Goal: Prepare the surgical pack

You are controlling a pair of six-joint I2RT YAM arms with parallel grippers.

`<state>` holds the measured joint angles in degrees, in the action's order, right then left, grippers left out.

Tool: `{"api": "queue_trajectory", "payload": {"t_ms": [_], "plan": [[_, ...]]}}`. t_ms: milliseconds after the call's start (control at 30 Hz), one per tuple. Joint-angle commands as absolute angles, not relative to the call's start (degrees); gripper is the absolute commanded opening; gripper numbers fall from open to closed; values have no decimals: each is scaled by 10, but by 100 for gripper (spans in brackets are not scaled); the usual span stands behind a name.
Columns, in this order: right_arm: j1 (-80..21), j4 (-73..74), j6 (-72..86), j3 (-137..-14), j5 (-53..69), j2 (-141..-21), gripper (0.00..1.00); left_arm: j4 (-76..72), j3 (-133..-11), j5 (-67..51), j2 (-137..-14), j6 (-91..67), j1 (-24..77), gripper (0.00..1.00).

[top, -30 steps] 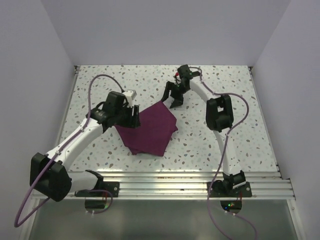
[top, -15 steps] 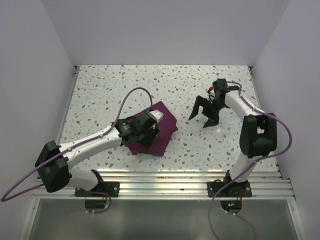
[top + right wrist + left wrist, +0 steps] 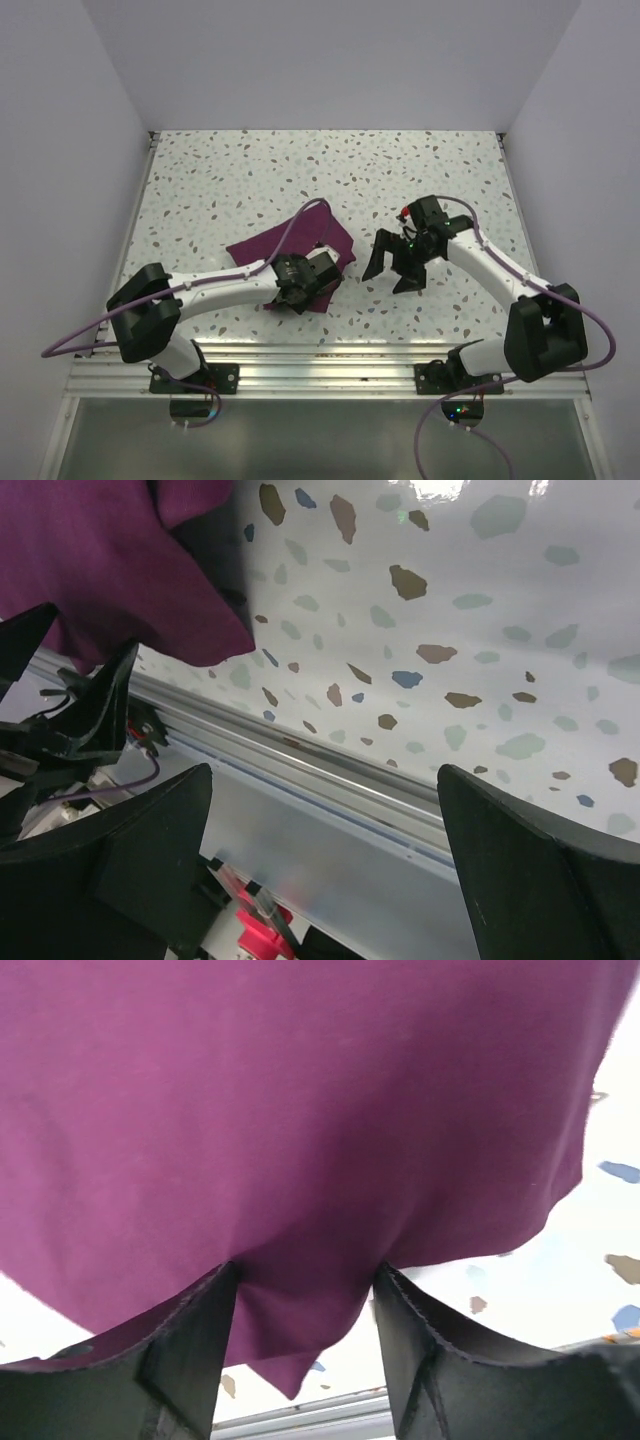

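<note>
Left tool (image 3: 305, 1270) is closing, still open, over the near edge of the maroon cloth (image 3: 290, 240), which is lying mid-counter (image 3: 250, 170). Right tool (image 3: 387, 280) is hovering just beside it, jaws spread wide.

There is one maroon cloth (image 3: 275, 243), on the one speckled table (image 3: 200, 180). Two arms flank it, the left arm (image 3: 220, 288) on the cloth's left and the right arm (image 3: 490, 260) on its right. Each carries one gripper, so two in all: the left gripper (image 3: 320, 268) at the cloth's near edge and the right gripper (image 3: 388, 280) just beside its right corner. Two purple cables show, one (image 3: 290, 225) arching over the cloth and one (image 3: 590, 330) well to its right, and one aluminium rail (image 3: 330, 365) runs nearer than the cloth.
</note>
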<state>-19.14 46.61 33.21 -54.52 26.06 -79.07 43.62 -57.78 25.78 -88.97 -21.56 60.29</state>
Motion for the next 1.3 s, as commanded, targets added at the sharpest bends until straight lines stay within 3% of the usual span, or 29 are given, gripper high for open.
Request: {"api": "queue_trajectory", "payload": {"t_ms": [0, 100, 200, 233, 267, 433, 467, 533, 667, 800, 1033, 1267], "plan": [[-209, 418, 381, -533, 274, -766, 99, 468, -601, 326, -886, -250, 605, 60], [-222, 416, 385, -526, 272, -755, 98, 468, -599, 339, -892, -250, 605, 54], [-229, 410, 389, -522, 277, -750, 97, 464, -607, 344, -897, -249, 605, 39], [-233, 410, 392, -521, 278, -749, 96, 461, -608, 341, -896, -244, 605, 28], [-235, 407, 394, -522, 279, -747, 95, 459, -613, 336, -896, -242, 605, 23], [-248, 360, 458, -490, 293, -744, 89, 458, -630, 320, -895, -228, 605, 2], [-251, 319, 481, -479, 299, -748, 84, 456, -630, 314, -895, -224, 605, 0], [-261, 260, 562, -440, 311, -751, 74, 457, -631, 307, -896, -220, 605, 0], [-290, 102, 667, -406, 277, -763, 27, 458, -637, 289, -888, -211, 605, 0], [-316, 26, 720, -420, 255, -812, 11, 460, -651, 263, -877, -199, 605, 0], [-366, -42, 794, -449, 231, -881, 1, 470, -671, 247, -870, -183, 605, 0], [-381, -131, 840, -443, 216, -932, 0, 465, -673, 222, -853, -172, 605, 0]]}}
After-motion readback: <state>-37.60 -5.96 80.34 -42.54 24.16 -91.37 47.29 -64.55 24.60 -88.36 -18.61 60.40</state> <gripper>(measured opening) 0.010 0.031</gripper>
